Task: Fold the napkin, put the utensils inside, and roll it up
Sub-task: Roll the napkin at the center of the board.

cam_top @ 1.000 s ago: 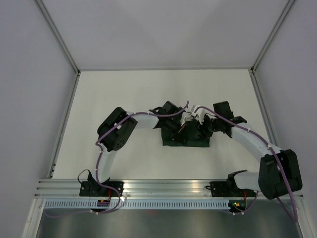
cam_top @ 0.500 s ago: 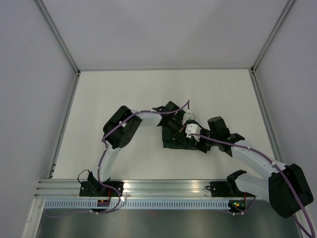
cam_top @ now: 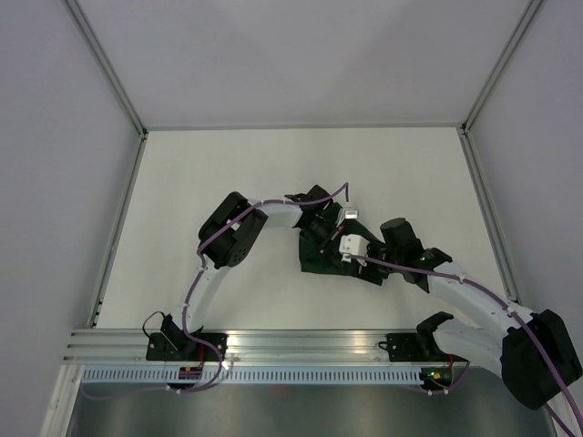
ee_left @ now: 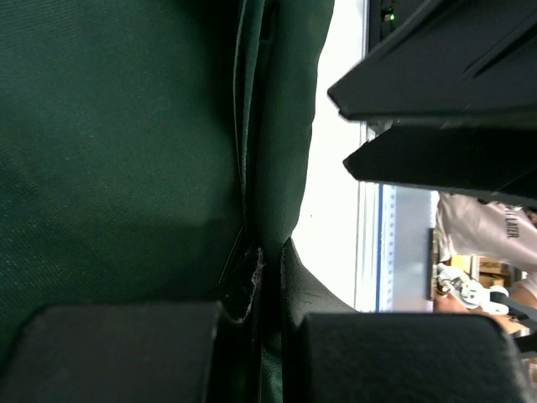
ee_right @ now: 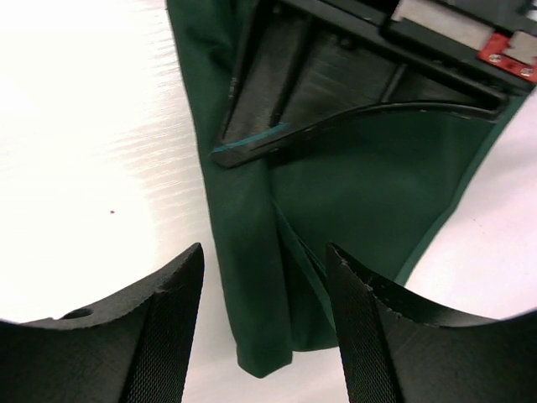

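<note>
The dark green napkin (cam_top: 321,264) lies bunched and partly rolled at the middle of the white table. My left gripper (cam_top: 323,238) sits over its far side. In the left wrist view the left gripper (ee_left: 270,277) is shut on a fold of the napkin (ee_left: 126,151). My right gripper (cam_top: 364,262) is at the napkin's near right end. In the right wrist view the right gripper (ee_right: 264,252) is open, above the rolled end of the napkin (ee_right: 369,185), touching nothing. The left gripper's fingers (ee_right: 336,84) press on the cloth beyond it. No utensils are visible.
The white table (cam_top: 228,173) is bounded by grey enclosure walls on three sides. An aluminium rail (cam_top: 301,341) with both arm bases runs along the near edge. The right arm's black body (ee_left: 453,101) shows at the upper right of the left wrist view.
My right arm has swung from the napkin's right end round to its near right corner. The napkin has gone from a neat rectangle to a skewed shape. The left gripper shifted slightly right.
</note>
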You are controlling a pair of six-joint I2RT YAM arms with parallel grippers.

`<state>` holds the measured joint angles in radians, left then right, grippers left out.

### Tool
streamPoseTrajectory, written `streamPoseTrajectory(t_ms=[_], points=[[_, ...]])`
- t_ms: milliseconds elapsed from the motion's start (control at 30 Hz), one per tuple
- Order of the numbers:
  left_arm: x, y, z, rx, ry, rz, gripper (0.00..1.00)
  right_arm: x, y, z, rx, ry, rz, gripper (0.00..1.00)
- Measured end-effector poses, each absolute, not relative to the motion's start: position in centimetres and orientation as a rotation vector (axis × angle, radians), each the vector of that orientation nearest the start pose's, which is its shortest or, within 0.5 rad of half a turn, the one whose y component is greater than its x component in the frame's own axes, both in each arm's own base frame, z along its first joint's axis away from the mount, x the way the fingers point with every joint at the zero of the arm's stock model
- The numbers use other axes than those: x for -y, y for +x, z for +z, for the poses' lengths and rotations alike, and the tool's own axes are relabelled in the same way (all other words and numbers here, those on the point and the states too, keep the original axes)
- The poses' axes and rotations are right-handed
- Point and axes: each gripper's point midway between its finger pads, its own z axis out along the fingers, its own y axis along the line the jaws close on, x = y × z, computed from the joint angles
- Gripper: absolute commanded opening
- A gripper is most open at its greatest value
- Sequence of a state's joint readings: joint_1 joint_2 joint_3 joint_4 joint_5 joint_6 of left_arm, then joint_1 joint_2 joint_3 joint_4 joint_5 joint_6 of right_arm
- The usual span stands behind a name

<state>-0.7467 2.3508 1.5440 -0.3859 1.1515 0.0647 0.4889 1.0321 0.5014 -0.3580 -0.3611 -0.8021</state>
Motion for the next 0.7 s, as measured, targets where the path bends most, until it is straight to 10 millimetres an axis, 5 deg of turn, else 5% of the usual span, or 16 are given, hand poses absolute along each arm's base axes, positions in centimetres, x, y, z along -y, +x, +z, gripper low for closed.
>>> streamPoseTrajectory(t_ms=[700], points=[[41.0,21.4,1.3,-2.316,1.314,-1.797,0.02,-18.0,20.6,2.9,-1.803,-1.704,0.296,0.6]])
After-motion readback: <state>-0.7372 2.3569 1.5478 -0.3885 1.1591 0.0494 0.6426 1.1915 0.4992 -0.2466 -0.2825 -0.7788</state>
